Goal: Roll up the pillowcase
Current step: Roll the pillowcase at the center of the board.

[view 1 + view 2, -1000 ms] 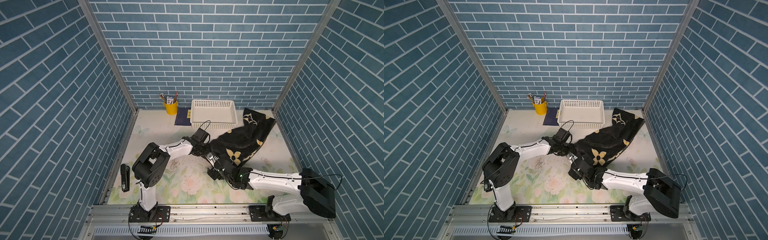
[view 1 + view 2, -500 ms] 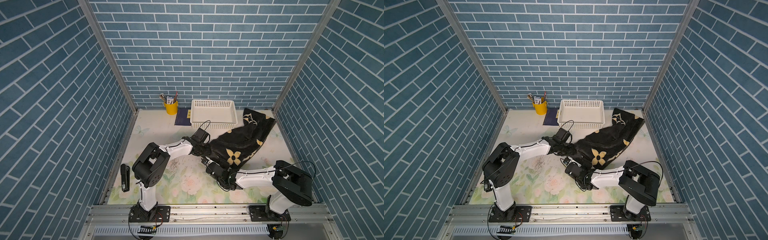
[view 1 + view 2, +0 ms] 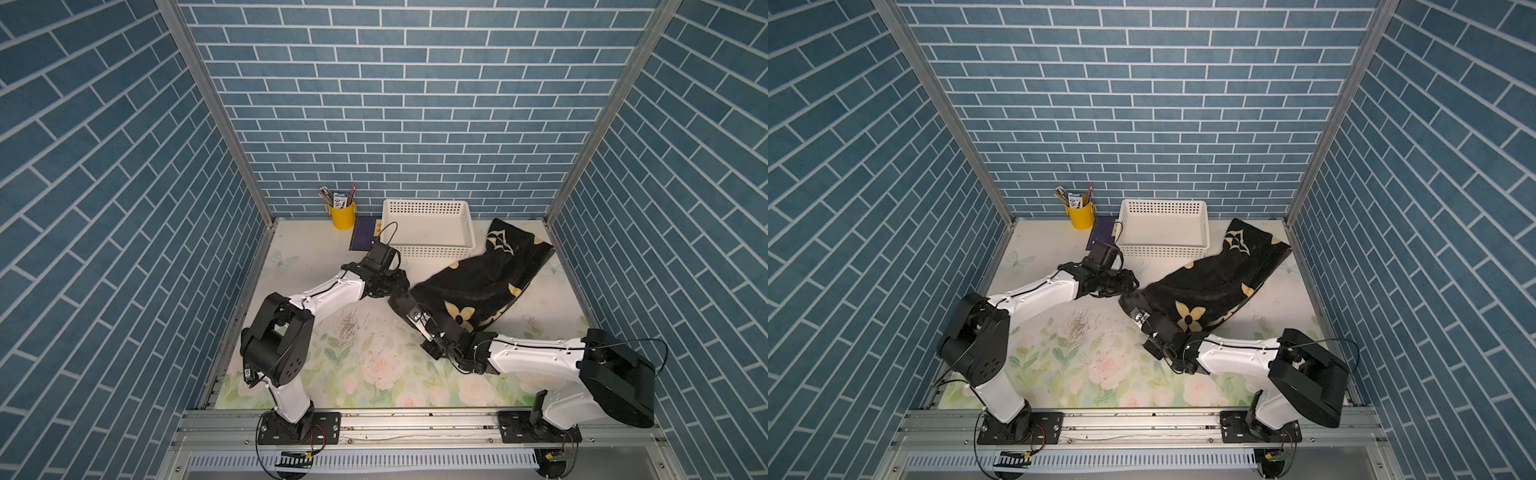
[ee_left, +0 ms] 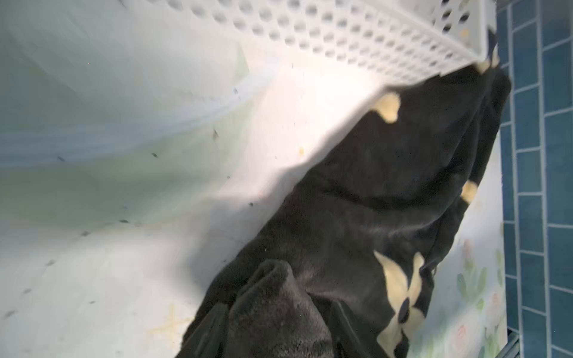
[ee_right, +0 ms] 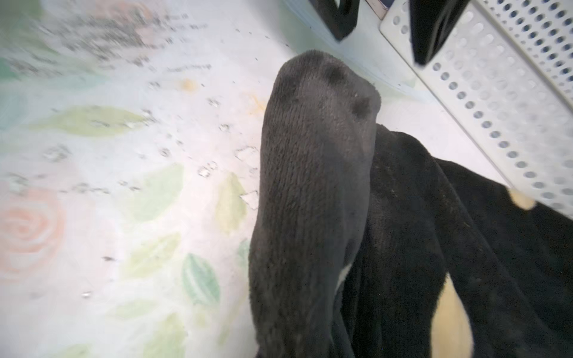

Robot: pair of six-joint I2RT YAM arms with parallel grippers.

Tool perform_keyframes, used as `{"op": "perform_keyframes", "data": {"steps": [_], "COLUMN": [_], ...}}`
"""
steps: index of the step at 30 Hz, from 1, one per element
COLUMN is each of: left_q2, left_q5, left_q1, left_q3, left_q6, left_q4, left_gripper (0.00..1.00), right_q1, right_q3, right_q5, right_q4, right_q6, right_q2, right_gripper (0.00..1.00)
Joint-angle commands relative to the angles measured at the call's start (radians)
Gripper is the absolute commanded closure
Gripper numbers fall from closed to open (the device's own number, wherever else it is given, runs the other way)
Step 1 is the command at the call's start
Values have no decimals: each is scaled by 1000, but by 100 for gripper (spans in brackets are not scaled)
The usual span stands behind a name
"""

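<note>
The pillowcase (image 3: 478, 282) (image 3: 1208, 282), black plush with cream flowers, lies bunched on the diagonal from the back right corner toward the table's middle. Its near-left end is pulled to a point. There my left gripper (image 3: 397, 284) (image 3: 1133, 284) comes in from the left. In the left wrist view a fold of the cloth (image 4: 279, 294) fills the gap between its fingers (image 4: 217, 325). My right gripper (image 3: 409, 309) (image 3: 1133, 309) is shut on the same end from the front. In the right wrist view a plush fold (image 5: 310, 155) covers its jaws.
A white perforated basket (image 3: 428, 249) (image 3: 1163, 249) stands at the back, touching the pillowcase's far edge. A yellow pen cup (image 3: 342, 216) and a dark blue notebook (image 3: 363, 239) sit to its left. The floral table mat (image 3: 353, 353) is bounded by blue brick walls.
My right gripper was open beside the cloth's near-left end and has closed on it, while the right arm's base swung. The left arm has moved a little to the left.
</note>
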Motion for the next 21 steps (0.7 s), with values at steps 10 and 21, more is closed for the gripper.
{"op": "perform_keyframes", "data": {"steps": [10,21], "left_q2": [-76,-34], "left_q5": [35,77], "left_q1": [18,-72], "left_q3": [-46,-50], "left_q6": [23,80], "left_q4": [6,34], "left_gripper": [42,43], "right_q1": [-370,-628], "right_q3": [-129,-167], "right_q5": [-735,-953], "right_q4": [196,305], "right_q6": [314,497], "right_q2": [71,215], "right_gripper": [100,100]}}
